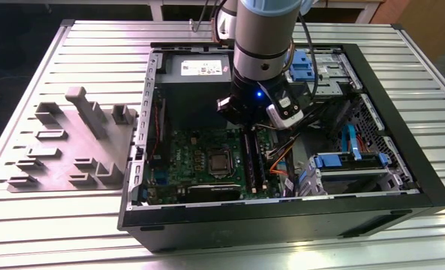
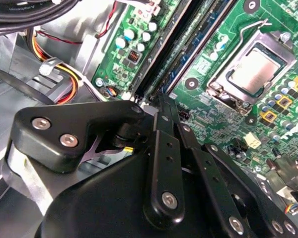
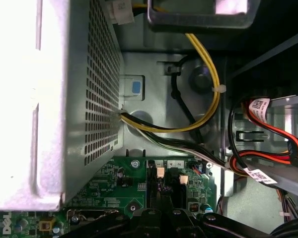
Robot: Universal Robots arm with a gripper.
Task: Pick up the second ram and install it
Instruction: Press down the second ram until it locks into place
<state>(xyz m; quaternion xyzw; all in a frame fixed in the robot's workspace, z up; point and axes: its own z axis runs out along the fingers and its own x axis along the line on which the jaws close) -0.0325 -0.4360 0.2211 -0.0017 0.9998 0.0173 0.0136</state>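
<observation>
Ram lengthwise along socket strips

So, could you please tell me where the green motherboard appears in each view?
Exterior view: the green rectangular motherboard lies inside the open black computer case.
Second wrist view: it carries the silver processor socket.
First wrist view: it adjoins the perforated grey metal box.
Shared landmark: long black socket strips.
</observation>
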